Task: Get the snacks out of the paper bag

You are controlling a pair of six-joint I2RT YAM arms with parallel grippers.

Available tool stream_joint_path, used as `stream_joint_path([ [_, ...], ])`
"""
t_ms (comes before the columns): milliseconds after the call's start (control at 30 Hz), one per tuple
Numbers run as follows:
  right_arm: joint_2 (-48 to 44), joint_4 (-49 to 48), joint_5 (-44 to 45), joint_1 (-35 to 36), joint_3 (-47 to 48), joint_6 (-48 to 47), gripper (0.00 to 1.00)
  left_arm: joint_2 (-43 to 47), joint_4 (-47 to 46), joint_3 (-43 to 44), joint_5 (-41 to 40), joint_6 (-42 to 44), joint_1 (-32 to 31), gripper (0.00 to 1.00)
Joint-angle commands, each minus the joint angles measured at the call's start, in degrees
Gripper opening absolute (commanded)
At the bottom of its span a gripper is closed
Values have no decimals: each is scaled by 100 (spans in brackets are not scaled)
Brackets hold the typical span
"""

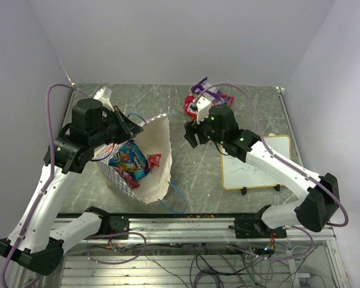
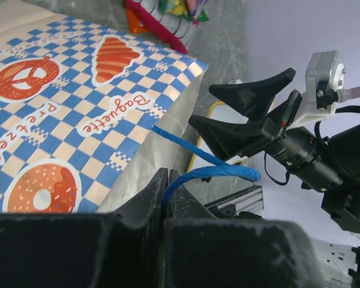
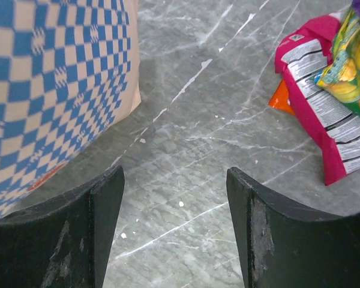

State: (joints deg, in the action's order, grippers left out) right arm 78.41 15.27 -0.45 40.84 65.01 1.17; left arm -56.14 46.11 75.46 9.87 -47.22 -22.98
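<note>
The paper bag (image 1: pixel 150 165) lies tipped on the table with its mouth open to the camera. Inside it lie a blue packet (image 1: pixel 129 159) and a red one (image 1: pixel 154 159). My left gripper (image 1: pixel 129 126) is at the bag's upper rim, shut on a blue string handle (image 2: pixel 219 174); in the left wrist view the string runs out from between the closed left gripper (image 2: pixel 165 180). More snacks (image 1: pixel 199 101) are piled on the table behind my right gripper (image 1: pixel 192 133). In the right wrist view the right gripper (image 3: pixel 175 180) is open and empty over bare table, between the bag (image 3: pixel 54 78) and a pink-red packet (image 3: pixel 324 114).
A white framed writing board (image 1: pixel 253 163) lies to the right under the right arm. The bag's other blue handle (image 1: pixel 177 195) trails near the table's front edge. A metal rail (image 1: pixel 186 225) runs along the near edge.
</note>
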Motion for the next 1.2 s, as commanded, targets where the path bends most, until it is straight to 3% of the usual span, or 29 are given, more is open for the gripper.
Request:
stream_joint_path([
  [0, -409, 301, 423, 25, 297, -102, 68, -9, -721, 97, 637, -165, -42, 7],
  [133, -1044, -7, 720, 29, 122, -265, 72, 96, -1033, 130, 784, -99, -53, 7],
  [467, -1766, -223, -2030, 483, -521, -1790, 72, 479, -1566, -752, 1268, -619, -463, 7],
  [600, -1799, -671, -2484, 865, -903, -1790, 71, 595, -1844, -763, 1398, -660, -492, 7],
  [767, -1556, -1639, -2046, 1625, -1314, -1242, 65, 819, -1618, -790, 1056, -545, -492, 7],
  [933, -927, -2870, -343, 2606, -1813, -1009, 57, 1002, -1862, -1122, 830, -816, -494, 7],
  [1167, 387, -3758, 582, 3017, -1584, -1343, 51, 1026, -1687, -1083, 796, -709, -490, 7],
])
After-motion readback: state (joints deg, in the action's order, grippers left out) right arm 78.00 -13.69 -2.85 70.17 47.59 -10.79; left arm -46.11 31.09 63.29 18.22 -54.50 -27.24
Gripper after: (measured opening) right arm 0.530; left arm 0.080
